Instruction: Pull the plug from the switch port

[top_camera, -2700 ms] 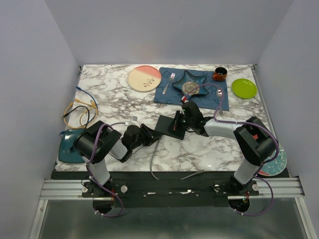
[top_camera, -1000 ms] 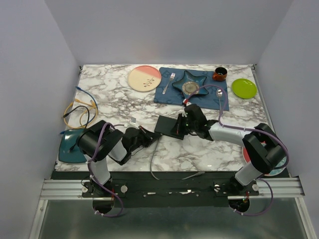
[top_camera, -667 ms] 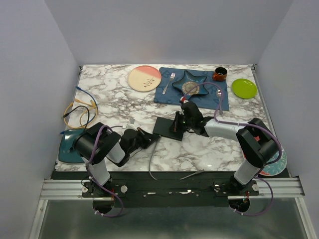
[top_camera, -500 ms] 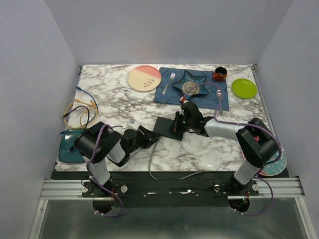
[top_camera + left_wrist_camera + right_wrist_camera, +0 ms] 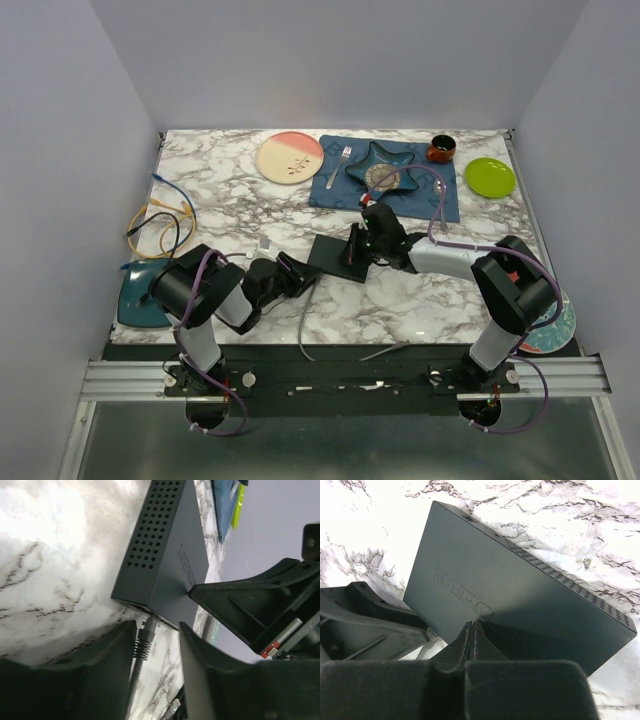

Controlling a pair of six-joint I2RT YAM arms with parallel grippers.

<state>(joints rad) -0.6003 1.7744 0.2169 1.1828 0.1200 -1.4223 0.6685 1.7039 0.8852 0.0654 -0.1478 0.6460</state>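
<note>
Left wrist view: plug (image 5: 144,639) is at the port on the near-left edge of the switch (image 5: 170,555), tip against the socket face. Can't tell if it's seated or loose. The boot's long axis runs straight out from that edge, in line with the left jaws. They stand part-open astride it with a gap on one side, so no grip. Left arm (image 5: 215,290) is much the nearer. Right jaws are closed together, tips pressing on the switch lid, likely pinning it. Switch lies mid-bench (image 5: 400,310), just near of the blue placemat (image 5: 330,195). Pull direction is near-left: bare marble there, and the cable (image 5: 303,325) trails toward the near edge. Next, I'd say: close on the boot and draw back along its axis.
</note>
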